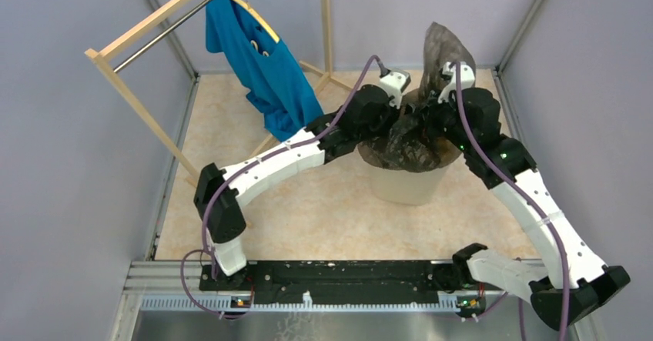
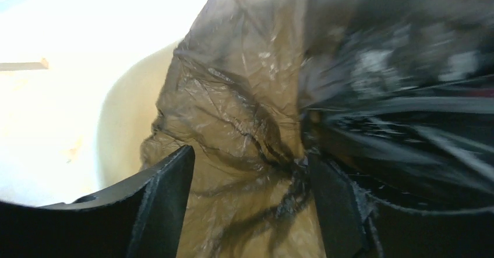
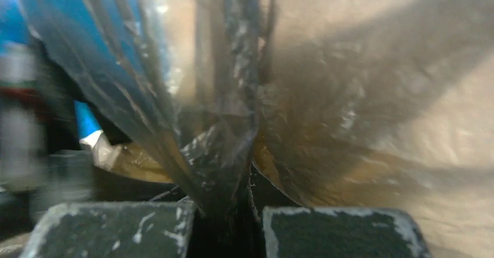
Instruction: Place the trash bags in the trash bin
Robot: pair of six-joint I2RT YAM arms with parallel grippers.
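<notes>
The cream-beige trash bin [image 1: 406,185] stands at the middle right of the floor. The dark, glossy, see-through trash bag [image 1: 443,48] is draped over the bin's mouth, and a peak of it rises behind the arms. My left gripper [image 1: 402,119] is over the bin's rim. In the left wrist view its jaws [image 2: 247,202] stand wide apart with the bag film [image 2: 233,106] lying loose between them, beside the bin's wall [image 2: 125,115]. My right gripper [image 1: 429,118] meets it from the right. In the right wrist view it [image 3: 224,217] is shut on a bunched fold of the bag [image 3: 224,147].
A wooden clothes rack [image 1: 138,98] with a blue shirt [image 1: 266,68] on a hanger stands at the back left, close to my left arm. Grey walls close in the tan floor [image 1: 323,218]. The shirt shows blurred at the left of the right wrist view [image 3: 35,19].
</notes>
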